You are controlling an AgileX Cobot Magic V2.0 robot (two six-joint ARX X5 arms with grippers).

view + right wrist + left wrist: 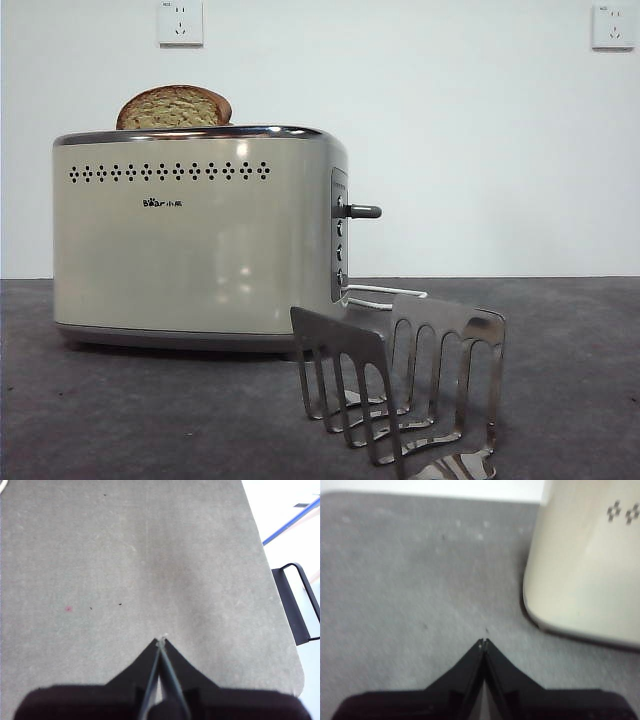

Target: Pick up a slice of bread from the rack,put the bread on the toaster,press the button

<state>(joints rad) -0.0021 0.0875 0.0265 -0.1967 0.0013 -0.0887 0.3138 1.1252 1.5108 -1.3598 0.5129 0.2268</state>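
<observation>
The slice of bread stands in the toaster, only its domed top showing above the chrome rim near the end away from the lever. The button, a short grey lever, sticks out of the narrow end panel high up, with open air around it. The rack sits on the grey bench in front of that end, nearer the camera, its slots holding nothing. Bare bench runs across the front of the toaster and off to the side beyond the rack.

The left tool hangs over bare bench with its jaws pressed together on nothing, a rounded lower corner of the toaster close beside it. The right tool is likewise closed and unloaded, above bare bench near the bench's rounded corner and edge.
</observation>
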